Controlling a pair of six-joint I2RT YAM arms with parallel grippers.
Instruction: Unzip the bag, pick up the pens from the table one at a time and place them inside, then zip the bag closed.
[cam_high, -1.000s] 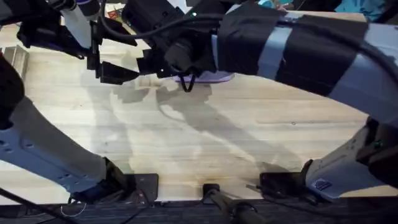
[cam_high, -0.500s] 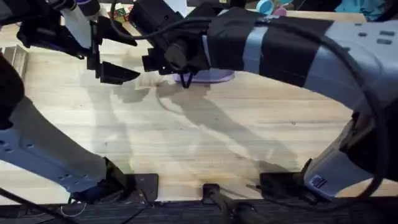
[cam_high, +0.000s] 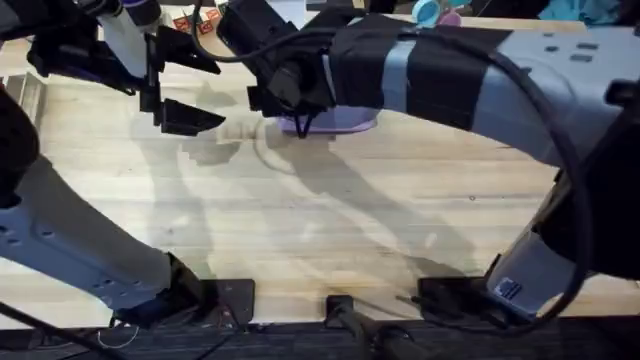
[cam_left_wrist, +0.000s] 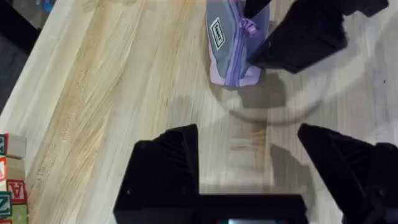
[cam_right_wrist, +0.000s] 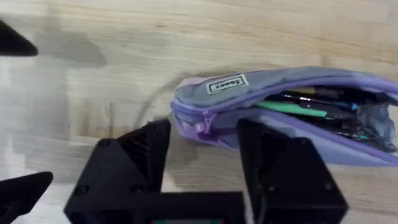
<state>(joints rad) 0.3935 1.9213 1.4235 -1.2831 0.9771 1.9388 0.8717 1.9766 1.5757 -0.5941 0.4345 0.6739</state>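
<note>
Taking the bag as the landmark and working outward from the arms' bases, a bare stretch of the table (cam_high: 330, 230) comes first in the overhead view, with no pen on what shows of it. Beyond it, to the bag's left, the left gripper (cam_left_wrist: 252, 171) hovers over the wood, jaws spread wide and holding nothing. The right gripper (cam_right_wrist: 202, 165) is poised at the bag's zipper end, its fingers parted either side of the purple zipper pull (cam_right_wrist: 206, 122) but not closed on it. The bag (cam_right_wrist: 292, 112) itself, one lavender pouch, lies on the far part of the table with its mouth gaping. Inside, a green pen (cam_right_wrist: 292, 109) and at least one dark pen (cam_right_wrist: 311, 96) show; the tangle there is too unclear for a firm count. The loading step looks finished and zipping is in hand: next, the right fingers must pinch the pull and draw it along the zipper, probably while the left gripper steadies the fabric.
</note>
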